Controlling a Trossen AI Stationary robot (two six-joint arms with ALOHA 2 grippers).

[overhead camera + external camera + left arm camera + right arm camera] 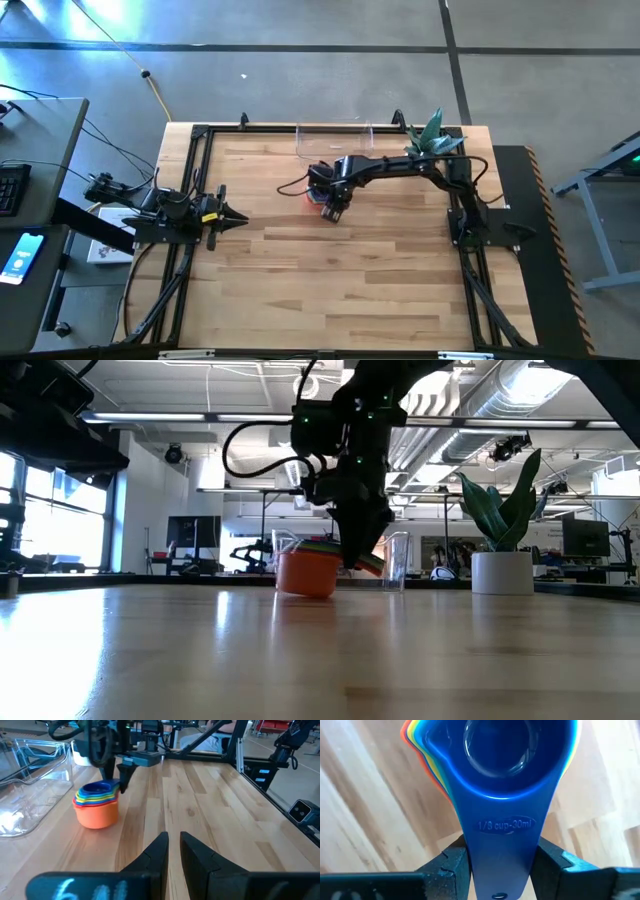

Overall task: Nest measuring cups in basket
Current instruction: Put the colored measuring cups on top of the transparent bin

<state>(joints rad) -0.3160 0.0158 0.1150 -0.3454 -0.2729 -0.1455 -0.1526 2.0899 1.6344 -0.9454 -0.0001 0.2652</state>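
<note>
Blue plastic measuring cup (502, 775) sits top of our nested stack of measuring cups (96, 805), its flat handle between the fingers of our right gripper (502, 865), jaws closed narrow on the stacked handles, we judge, so the whole stack lifts as one. From the stack, the clear rectangular plastic basket (333, 140) waits just beside at twelve o'clock, on the table's far edge. We count five coloured rims at least; deeper ones hide. One left gripper (172, 852) idles at nine o'clock, fingers nearly together, empty.

Open tabletop (330, 290) in front; basket (333, 142) and plant pot (432, 140) crowd the far edge.
</note>
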